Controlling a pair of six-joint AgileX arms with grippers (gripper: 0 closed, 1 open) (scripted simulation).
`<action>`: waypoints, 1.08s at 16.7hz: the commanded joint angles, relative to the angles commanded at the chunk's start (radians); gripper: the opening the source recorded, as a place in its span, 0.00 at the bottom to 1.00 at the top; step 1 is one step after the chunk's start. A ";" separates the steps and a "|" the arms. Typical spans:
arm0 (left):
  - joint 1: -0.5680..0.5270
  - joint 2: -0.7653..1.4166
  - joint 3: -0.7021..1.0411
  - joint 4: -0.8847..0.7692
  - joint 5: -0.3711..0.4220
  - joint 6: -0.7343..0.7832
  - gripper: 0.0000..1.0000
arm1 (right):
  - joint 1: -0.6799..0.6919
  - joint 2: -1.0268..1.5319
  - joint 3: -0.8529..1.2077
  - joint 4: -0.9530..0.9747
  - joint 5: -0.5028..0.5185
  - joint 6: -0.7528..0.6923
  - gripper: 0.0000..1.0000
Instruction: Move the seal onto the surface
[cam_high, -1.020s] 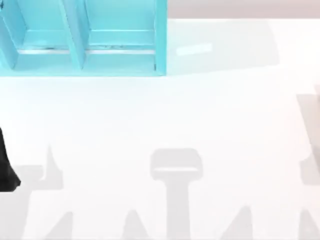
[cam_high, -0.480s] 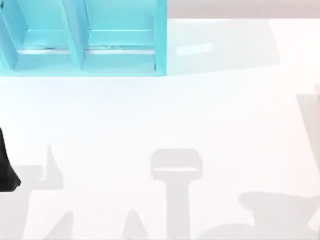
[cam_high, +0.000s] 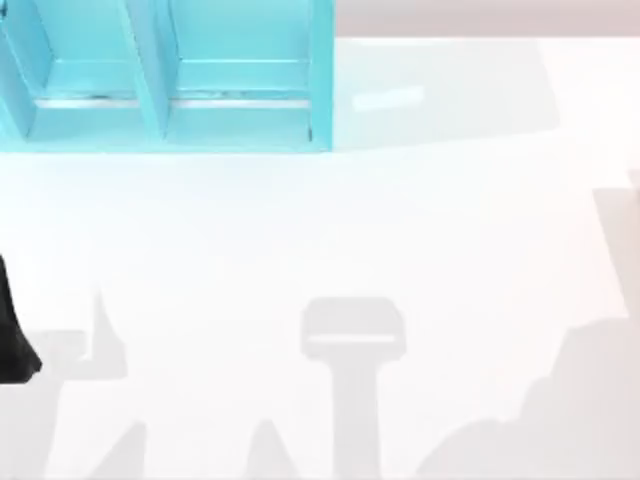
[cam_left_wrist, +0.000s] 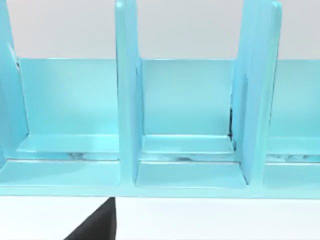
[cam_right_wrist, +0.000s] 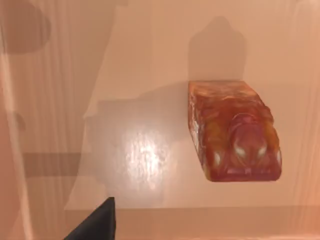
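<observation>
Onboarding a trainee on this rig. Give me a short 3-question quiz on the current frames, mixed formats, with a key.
1. True or false: the small blocky orange-brown glossy seal is clamped in the right gripper.
2. The left gripper, parked at the top view's left edge, has its wrist camera facing: A) the turquoise shelf unit with compartments; B) a metal bowl; C) a cardboard box.
3. Fill in: in the top view, the shelf unit stands toward the ___ side of the wide white glossy tabletop.

Key
1. False: the seal lies free, apart from the right gripper above it.
2. A
3. left
</observation>
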 joint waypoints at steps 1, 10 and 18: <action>0.000 0.000 0.000 0.000 0.000 0.000 1.00 | -0.009 0.030 0.024 -0.022 -0.004 -0.008 1.00; 0.000 0.000 0.000 0.000 0.000 0.000 1.00 | -0.017 0.069 0.048 -0.049 -0.007 -0.018 1.00; 0.000 0.000 0.000 0.000 0.000 0.000 1.00 | -0.025 0.149 -0.086 0.183 -0.008 -0.022 1.00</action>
